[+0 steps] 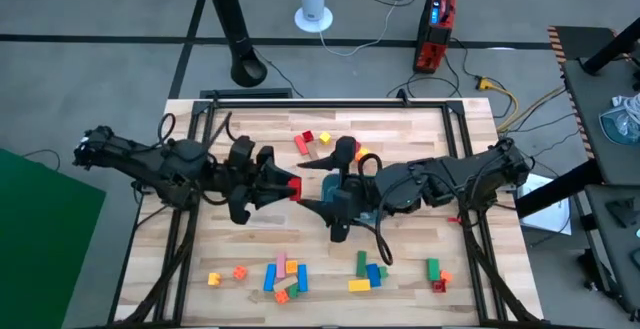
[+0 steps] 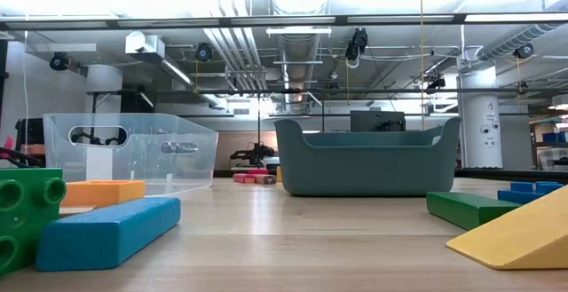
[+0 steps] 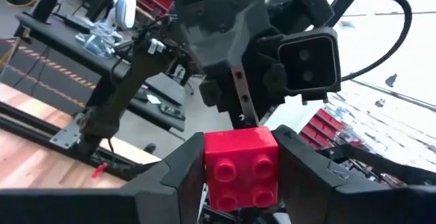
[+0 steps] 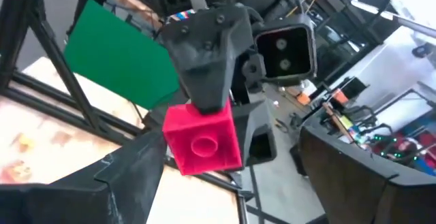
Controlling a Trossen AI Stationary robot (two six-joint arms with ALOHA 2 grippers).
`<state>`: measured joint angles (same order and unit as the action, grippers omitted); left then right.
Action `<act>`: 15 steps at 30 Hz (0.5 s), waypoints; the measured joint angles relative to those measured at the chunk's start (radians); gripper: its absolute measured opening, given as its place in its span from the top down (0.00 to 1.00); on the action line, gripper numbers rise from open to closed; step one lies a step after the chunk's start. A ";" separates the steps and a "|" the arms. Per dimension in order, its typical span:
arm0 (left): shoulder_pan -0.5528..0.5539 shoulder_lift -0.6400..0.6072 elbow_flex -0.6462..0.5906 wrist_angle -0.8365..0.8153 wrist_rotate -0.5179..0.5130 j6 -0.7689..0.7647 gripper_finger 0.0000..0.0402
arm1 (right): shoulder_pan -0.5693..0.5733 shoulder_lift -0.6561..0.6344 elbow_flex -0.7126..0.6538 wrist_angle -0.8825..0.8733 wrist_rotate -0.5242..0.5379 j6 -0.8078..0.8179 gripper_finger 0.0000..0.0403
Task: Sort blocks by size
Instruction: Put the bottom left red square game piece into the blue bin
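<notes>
Blocks [image 1: 300,279] lie along the table's [image 1: 200,239] near edge.

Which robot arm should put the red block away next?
The left one, probably. Its hand is already shut on the red block, high over the table's middle. The right hand faces it with fingers open and empty, so it would first have to take the block over.

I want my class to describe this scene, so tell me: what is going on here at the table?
Two robot arms meet over the middle of the wooden table. The left tool is shut on a red cube block, held up facing the right tool, whose open fingers reach toward it. It looks like a handover, not yet completed. Other blocks lie scattered along the table's near edge, with a few more at the far side. A teal tray and a clear container stand on the table.
</notes>
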<state>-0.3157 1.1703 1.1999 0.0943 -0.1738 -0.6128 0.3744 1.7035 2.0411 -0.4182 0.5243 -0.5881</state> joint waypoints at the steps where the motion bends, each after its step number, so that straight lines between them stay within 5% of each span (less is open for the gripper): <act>1: 0.000 0.005 0.000 0.009 0.006 -0.002 0.64 | 0.001 0.000 0.000 0.001 0.000 -0.001 0.23; 15: 0.010 0.019 0.000 0.079 0.011 -0.003 0.63 | 0.007 0.007 0.000 0.002 -0.008 -0.043 0.38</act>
<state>-0.3058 1.1898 1.1999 0.1730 -0.1627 -0.6159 0.3817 1.7103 2.0407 -0.4160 0.5163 -0.6313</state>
